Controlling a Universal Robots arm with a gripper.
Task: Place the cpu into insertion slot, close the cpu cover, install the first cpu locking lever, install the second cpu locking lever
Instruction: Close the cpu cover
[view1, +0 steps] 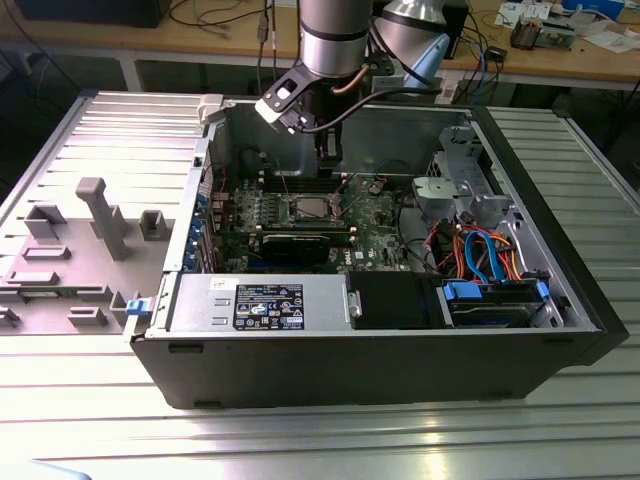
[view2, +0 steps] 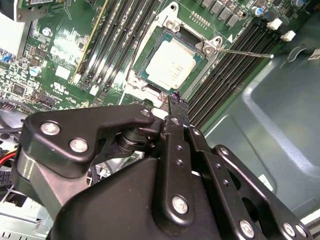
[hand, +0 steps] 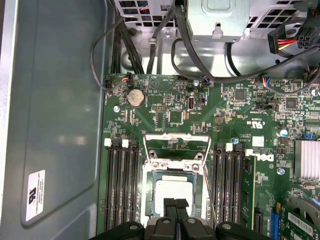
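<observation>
The cpu (view2: 172, 62) lies silver top up in the insertion slot (view2: 150, 50) on the green board, and shows again in the first wrist view (hand: 174, 192) and the exterior view (view1: 305, 208). The cpu cover (hand: 176, 142) stands tipped up at one edge of the socket, with board visible through its window. One thin locking lever (view2: 245, 53) sticks out free to the side, and another wire lever (view2: 133, 62) runs along the opposite side. My gripper (view2: 175, 100) hangs just above the socket's near edge, its black fingertips (hand: 170, 204) pressed together with nothing between them.
Long black memory slots (hand: 122, 185) flank the socket on both sides. The grey case wall (hand: 55, 125) and a drive cage with cables (view1: 470, 200) enclose the board. A power supply (view1: 260, 300) sits along the case front. Grey fixtures (view1: 100, 215) stand on the table at the exterior view's left.
</observation>
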